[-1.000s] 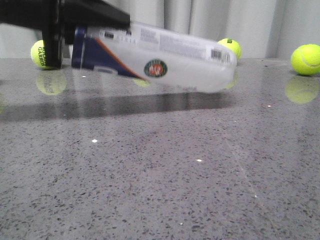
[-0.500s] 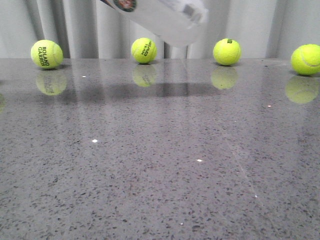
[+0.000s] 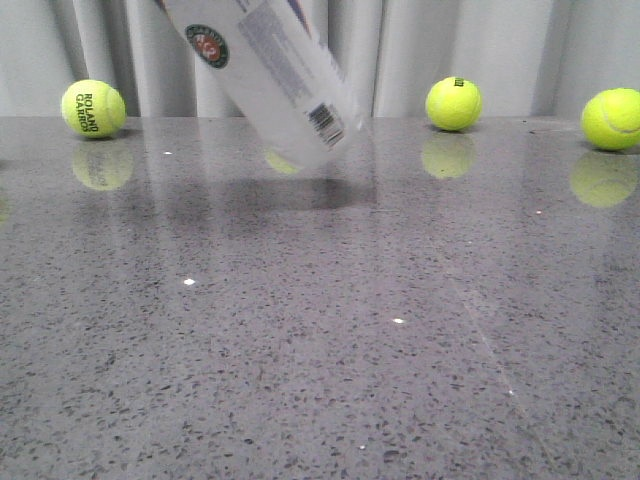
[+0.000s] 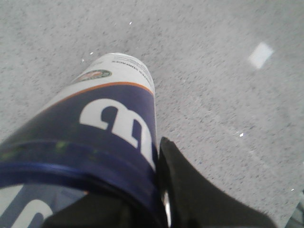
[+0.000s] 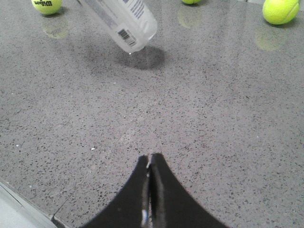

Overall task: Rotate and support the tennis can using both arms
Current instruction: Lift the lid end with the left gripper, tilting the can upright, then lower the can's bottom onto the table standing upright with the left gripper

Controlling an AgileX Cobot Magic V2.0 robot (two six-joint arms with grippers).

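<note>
Tennis can (image 3: 268, 75) tilts, ribbed clear base lowest, navy band uppermost.

yellow tennis balls (image 3: 93, 108) along the speckled grey table (image 3: 320, 330)

Left tool (image 4: 142, 209) clamped on the navy end band of the tennis can (image 4: 102, 137), one black finger (image 4: 190, 190) pressed against the band's side, the other hidden behind it. Right tool (image 5: 149, 190) low over the near part of the table (image 5: 213, 118), fingers pressed together, tips touching, nothing between them. Neither arm visible from the front.
</note>
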